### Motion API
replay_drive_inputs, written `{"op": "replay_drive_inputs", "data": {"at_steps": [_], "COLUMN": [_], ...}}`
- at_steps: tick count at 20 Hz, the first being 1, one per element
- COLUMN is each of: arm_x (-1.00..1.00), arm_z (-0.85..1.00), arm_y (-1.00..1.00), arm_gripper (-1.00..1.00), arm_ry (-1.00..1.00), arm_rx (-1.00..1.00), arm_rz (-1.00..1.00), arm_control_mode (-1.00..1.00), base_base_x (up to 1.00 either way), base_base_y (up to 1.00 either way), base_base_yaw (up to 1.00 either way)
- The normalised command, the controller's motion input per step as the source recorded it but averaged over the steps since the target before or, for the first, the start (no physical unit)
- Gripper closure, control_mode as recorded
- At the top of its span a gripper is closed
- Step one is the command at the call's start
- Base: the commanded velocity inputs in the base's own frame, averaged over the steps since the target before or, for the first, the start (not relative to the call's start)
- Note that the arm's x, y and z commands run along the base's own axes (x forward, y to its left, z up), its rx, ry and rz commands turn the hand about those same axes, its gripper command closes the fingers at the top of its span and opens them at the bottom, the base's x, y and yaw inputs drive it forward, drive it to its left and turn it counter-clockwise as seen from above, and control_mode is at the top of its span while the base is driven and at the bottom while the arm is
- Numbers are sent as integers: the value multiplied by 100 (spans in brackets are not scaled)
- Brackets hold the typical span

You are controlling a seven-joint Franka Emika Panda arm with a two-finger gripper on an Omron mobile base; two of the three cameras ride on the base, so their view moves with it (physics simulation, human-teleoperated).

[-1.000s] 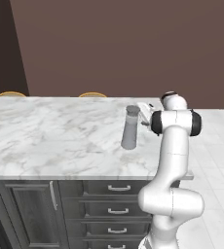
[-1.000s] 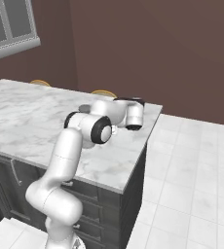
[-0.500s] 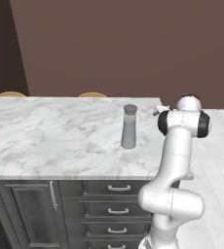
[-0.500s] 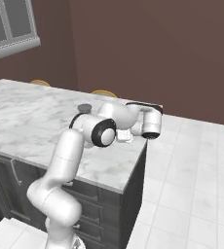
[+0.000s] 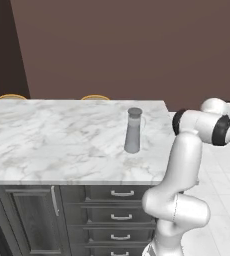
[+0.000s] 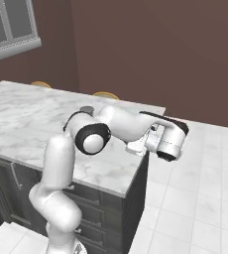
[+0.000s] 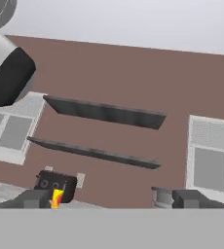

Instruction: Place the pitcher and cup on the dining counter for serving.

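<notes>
The pitcher [image 5: 133, 130], a tall slim grey cylinder with a wider cap, stands upright and alone on the dining counter [image 5: 47, 135] near its right end. In the right base view its cap [image 6: 87, 109] peeks out behind my arm. My wrist [image 6: 168, 141] hangs past the counter's right end, well clear of the pitcher. My gripper [image 7: 111, 199] is open, its fingertips [image 7: 33, 198] far apart with nothing between them. Far across the room the small yellow cup [image 7: 57, 198] shows beside a dark appliance [image 7: 55, 185].
Two yellow-rimmed stools [image 5: 95, 97] [image 5: 11, 96] stand behind the counter. Dark drawers [image 5: 122, 192] run under its front. White tiled floor [image 6: 200, 188] lies to the counter's right. The hand view faces a brown wall with two dark shelves [image 7: 104, 113] and windows [image 7: 211, 165].
My arm has swung right, away from the pitcher and out past the counter's end. The pitcher stays standing where it was.
</notes>
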Motion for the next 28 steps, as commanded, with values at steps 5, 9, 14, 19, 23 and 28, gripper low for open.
{"op": "replay_drive_inputs", "data": {"at_steps": [5, 9, 14, 19, 23, 28], "arm_x": [-72, -45, -15, -1, -1, -1], "arm_z": [49, 33, 15, 0, 0, 14], "arm_y": [-20, -4, -2, -4, 0, 45], "arm_gripper": [-100, -100, -100, -100, -100, -100], "arm_ry": [24, 40, 55, 70, 71, 56], "arm_rx": [-17, -27, -41, -43, -37, -33], "arm_rz": [-47, -48, -46, -49, -50, -40], "arm_control_mode": [-100, -100, -100, -100, -100, -100], "base_base_x": [0, 0, 0, 0, 0, 0], "base_base_y": [0, 0, 0, 0, 0, 0], "base_base_yaw": [0, 0, 0, 0, 0, 0]}}
